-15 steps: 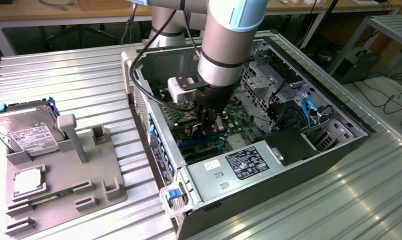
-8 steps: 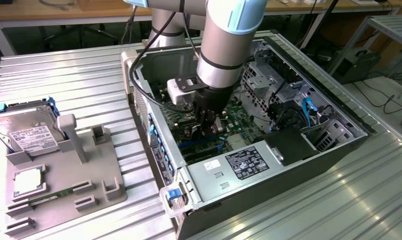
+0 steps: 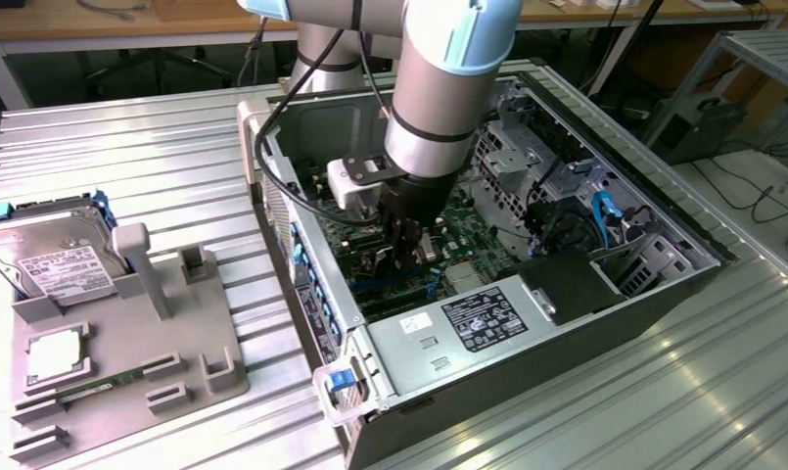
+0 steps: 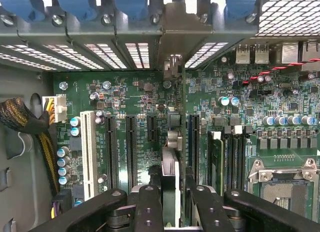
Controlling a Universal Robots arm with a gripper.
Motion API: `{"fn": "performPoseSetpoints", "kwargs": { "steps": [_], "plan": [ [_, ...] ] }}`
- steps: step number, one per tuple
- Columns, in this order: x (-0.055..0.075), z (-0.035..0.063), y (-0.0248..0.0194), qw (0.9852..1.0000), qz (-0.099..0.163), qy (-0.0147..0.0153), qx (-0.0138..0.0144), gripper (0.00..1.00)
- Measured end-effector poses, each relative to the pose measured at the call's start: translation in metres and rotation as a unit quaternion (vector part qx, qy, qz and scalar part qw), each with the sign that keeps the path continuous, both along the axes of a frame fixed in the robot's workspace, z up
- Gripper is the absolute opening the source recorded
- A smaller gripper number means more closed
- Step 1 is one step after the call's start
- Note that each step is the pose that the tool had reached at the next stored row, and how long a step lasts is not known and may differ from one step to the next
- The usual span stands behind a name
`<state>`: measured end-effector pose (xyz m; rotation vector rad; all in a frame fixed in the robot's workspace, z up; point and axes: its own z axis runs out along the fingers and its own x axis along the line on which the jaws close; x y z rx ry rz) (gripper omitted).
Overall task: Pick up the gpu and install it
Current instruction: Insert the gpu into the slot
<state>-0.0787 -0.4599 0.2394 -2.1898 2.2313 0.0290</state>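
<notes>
My gripper [image 3: 407, 253] reaches down into the open computer case [image 3: 367, 338], just over the green motherboard [image 3: 470, 227]. In the wrist view the gripper [image 4: 172, 186] is shut on the gpu [image 4: 171, 162], a thin dark card seen edge-on between the two black fingers [image 4: 149, 204]. The card runs across the motherboard [image 4: 135, 91] between the black expansion slots [image 4: 131, 147], and its silvery bracket end [image 4: 172, 66] reaches the rear slot openings of the case. Whether the card sits in a slot is hidden beneath it.
A grey fixture [image 3: 132, 377] on the exterior view's left holds a silver hard drive [image 3: 54, 264], a processor [image 3: 54, 354] and a green memory stick [image 3: 100, 384]. Inside the case are a power supply [image 3: 479, 318], blue cables [image 3: 603, 220], a sleeved cable bundle [image 4: 25, 122] and an empty processor socket [image 4: 285, 184].
</notes>
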Motion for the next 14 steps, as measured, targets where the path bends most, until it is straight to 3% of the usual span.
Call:
{"fn": "performPoseSetpoints", "kwargs": {
  "steps": [7,14],
  "plan": [
    [0.0,-0.0093,-0.0002,1.0,0.0,0.0005,-0.0009,0.27],
    [0.0,-0.0105,0.0001,1.0,0.0,0.0,0.0004,0.27]
  ]
}}
